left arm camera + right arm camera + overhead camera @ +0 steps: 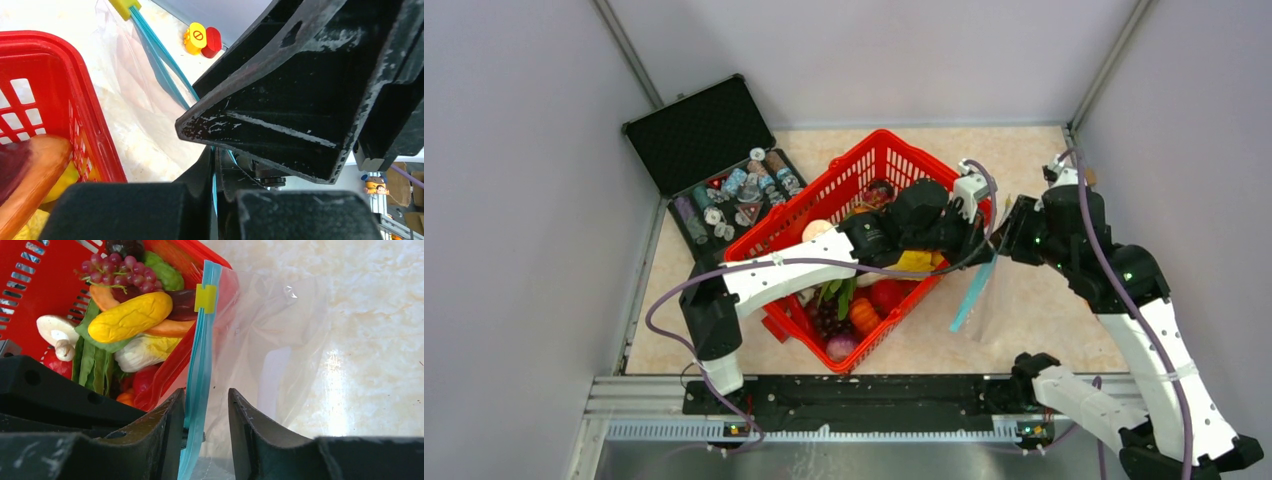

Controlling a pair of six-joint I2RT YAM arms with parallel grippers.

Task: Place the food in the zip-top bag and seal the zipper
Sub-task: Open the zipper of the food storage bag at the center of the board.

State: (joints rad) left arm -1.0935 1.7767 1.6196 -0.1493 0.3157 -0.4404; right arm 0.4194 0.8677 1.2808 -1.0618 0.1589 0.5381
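Clear zip-top bag (280, 340) hangs crumpled; light-blue zipper (199, 370) bears yellow slider (205, 298).

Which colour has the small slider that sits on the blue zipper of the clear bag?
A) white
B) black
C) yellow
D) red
C: in the right wrist view, the slider clipped on the light-blue zipper of the zip-top bag is plainly yellow.
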